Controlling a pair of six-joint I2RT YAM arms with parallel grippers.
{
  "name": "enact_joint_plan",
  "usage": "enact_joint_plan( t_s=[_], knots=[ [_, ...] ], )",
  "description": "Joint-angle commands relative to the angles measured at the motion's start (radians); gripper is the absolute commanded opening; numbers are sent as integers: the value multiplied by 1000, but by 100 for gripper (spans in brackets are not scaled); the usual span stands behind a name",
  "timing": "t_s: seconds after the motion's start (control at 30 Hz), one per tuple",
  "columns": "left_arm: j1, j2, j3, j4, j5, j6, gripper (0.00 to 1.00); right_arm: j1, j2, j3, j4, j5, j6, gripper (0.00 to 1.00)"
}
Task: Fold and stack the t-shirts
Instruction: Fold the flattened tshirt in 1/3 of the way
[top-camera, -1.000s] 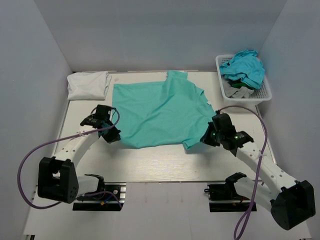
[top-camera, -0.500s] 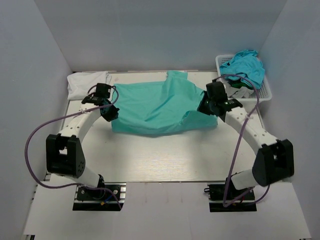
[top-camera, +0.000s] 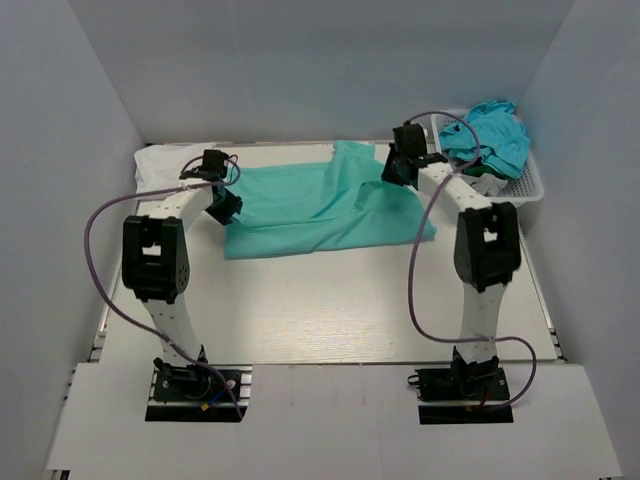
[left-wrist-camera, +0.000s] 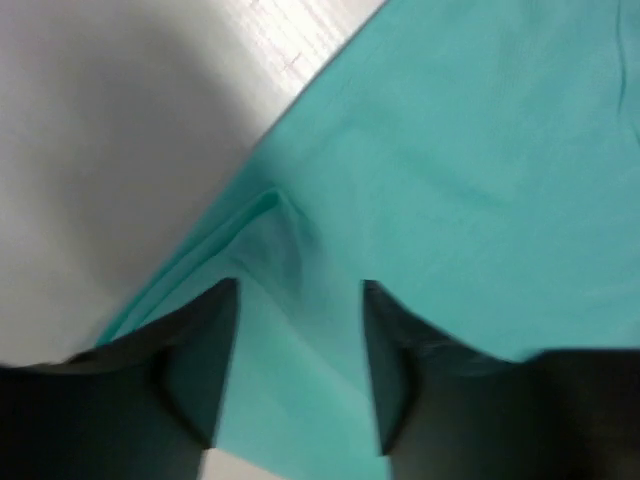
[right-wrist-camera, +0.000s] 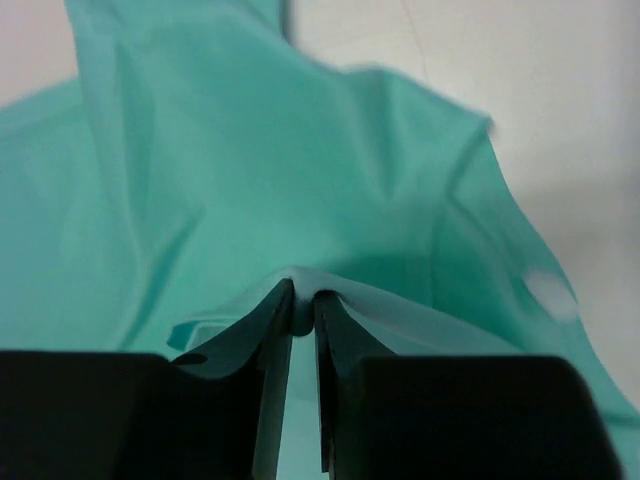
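A mint-green t-shirt (top-camera: 320, 205) lies partly folded across the back of the table, its fold line facing the near side. My left gripper (top-camera: 222, 205) hovers at the shirt's left edge; in the left wrist view its jaws (left-wrist-camera: 298, 290) stand open with the cloth (left-wrist-camera: 480, 150) lying flat beneath them. My right gripper (top-camera: 395, 170) is at the shirt's back right corner near the sleeve. In the right wrist view (right-wrist-camera: 304, 295) its fingers are nearly together, pinching a raised ridge of the green cloth (right-wrist-camera: 250, 150). A folded white t-shirt (top-camera: 160, 163) lies at the back left.
A white mesh basket (top-camera: 530, 187) stands at the back right, holding turquoise t-shirts (top-camera: 490, 130). Purple cables loop from both arms over the table. Grey walls close in the back and both sides.
Both arms carried the shirt's near hem away to the back, folding about a third of it over. The left jaws have opened and let the cloth go; the right jaws have loosened slightly.
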Motion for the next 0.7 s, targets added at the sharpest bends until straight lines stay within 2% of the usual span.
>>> enact_joint_plan(
  t_s=[0.0,0.03,0.07,0.1,0.13,0.17,0.27,0.4,0.47,0.53,0.67],
  knots=[
    [10,51,121,-39,-65,-25,69,-6,142,204,28,-12,-118,22],
    [19,65,150,-58,-65,-25,77,-11,191,229,14,-23,-124,27],
    [19,74,194,-83,-74,-25,85,-11,195,273,8,-27,-132,40],
    [19,74,208,-92,-74,-14,99,-9,192,274,8,-67,-157,43],
    [19,74,208,-92,-74,-14,99,-9,160,265,9,-76,-163,48],
    [19,58,208,-92,-74,1,99,-3,138,233,20,-76,-175,57],
    [-4,-10,133,-69,-65,24,99,-3,17,52,104,-105,-172,75],
    [-13,-82,0,56,100,74,99,-11,-141,-238,153,-90,-149,84],
    [-24,-93,-72,108,165,83,99,-11,-175,-287,191,-89,-143,88],
    [-36,-78,-95,135,165,92,99,-15,-175,-337,190,-77,-144,88],
    [-46,-6,-65,104,165,112,99,-48,-126,-334,193,-52,-122,88]
  ],
)
